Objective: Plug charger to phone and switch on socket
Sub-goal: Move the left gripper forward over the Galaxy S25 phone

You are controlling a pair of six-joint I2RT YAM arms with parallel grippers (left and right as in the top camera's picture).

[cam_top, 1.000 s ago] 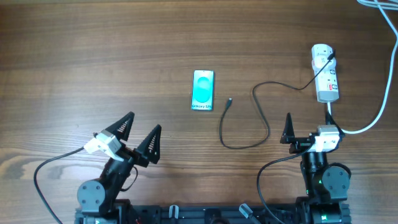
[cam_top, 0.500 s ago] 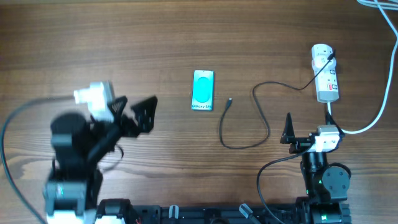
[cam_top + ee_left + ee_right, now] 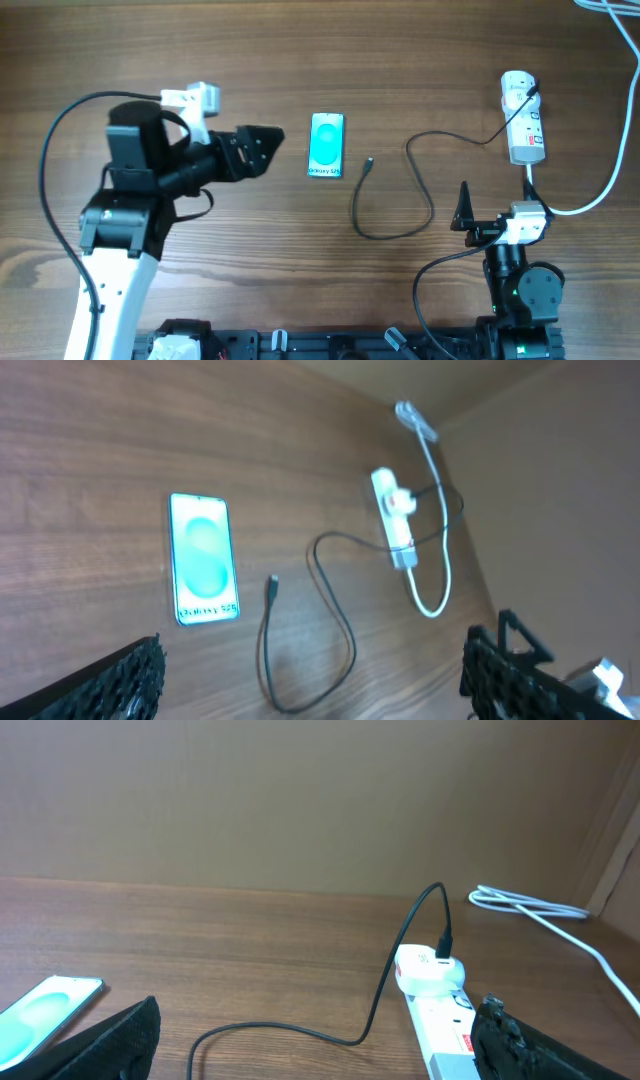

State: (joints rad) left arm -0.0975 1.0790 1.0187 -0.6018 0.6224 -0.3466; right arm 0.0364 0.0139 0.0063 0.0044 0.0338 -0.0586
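Both grippers spread wide, nothing held; charger tip lies loose beside the phone.

Left gripper (image 3: 262, 148), black two-finger type, jaws fully apart, hovers just left of the small flat turquoise-screened phone (image 3: 327, 146), not touching it. Right gripper (image 3: 495, 212) hovers well above the table's right side, jaws equally wide, empty. Phone lies flat mid-table on brown wood-grain table (image 3: 200, 50). Thin black charger cable (image 3: 431, 207) loops right of the phone, its small connector tip (image 3: 370, 162) near the phone's right side but apart. Cable's other end enters a white adapter (image 3: 517, 85) on the white elongated power strip (image 3: 527, 135), far right; thick white lead (image 3: 600, 190) curves away from it.
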